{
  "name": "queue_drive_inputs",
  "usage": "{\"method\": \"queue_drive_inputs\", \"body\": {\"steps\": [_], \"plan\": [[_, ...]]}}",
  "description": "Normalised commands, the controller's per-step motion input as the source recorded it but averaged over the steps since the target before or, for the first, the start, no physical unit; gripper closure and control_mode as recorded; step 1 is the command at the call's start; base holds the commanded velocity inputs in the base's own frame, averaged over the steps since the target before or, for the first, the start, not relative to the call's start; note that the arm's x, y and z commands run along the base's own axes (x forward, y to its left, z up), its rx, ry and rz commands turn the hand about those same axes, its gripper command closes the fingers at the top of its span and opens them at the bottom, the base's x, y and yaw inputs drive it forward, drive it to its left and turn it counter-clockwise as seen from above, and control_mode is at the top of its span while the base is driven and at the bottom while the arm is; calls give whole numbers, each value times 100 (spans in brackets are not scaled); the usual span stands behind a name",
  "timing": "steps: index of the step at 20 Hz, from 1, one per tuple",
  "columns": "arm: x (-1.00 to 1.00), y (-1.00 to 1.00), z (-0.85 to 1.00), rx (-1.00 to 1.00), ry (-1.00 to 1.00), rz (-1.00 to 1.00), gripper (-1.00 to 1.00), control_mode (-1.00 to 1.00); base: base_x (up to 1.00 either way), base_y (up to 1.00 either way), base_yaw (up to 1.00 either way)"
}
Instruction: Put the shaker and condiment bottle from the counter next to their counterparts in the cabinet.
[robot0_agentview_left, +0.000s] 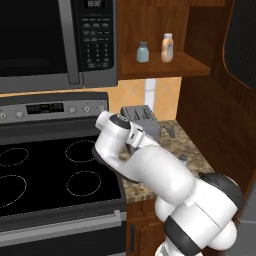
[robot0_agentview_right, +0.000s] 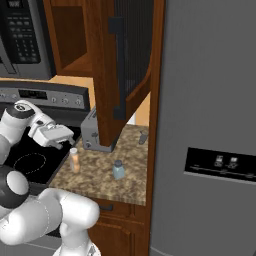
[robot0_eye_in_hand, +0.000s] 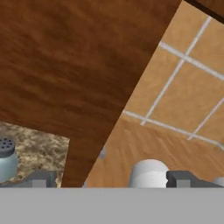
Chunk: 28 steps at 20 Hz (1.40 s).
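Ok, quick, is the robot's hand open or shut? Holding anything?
Gripper: open, holding nothing; the orange bottle shows its white cap between the fingers.

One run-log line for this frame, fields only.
gripper: above condiment bottle, jaw state unclear | shaker: on counter | counterparts: on cabinet shelf
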Motion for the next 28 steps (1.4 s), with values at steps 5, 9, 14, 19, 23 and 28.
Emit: {"method": "queue_drive_inputs", "body": {"steps": [5,9,14,19,23,28], "plan": [[-6,9,-1,-4,-13,-7,-100,-100,0,0,0],[-18,24,-17,-9,-17,-10,-100,-100,0,0,0],[-2,10,-5,-2,-8,-7,-100,-100,0,0,0],[1,0,-37,0,-3,0,-100,-100,0,0,0],[5,0,-51,-1,-4,0,-100,-100,0,0,0],[0,0,-10,0,0,0,-100,-100,0,0,0]]}}
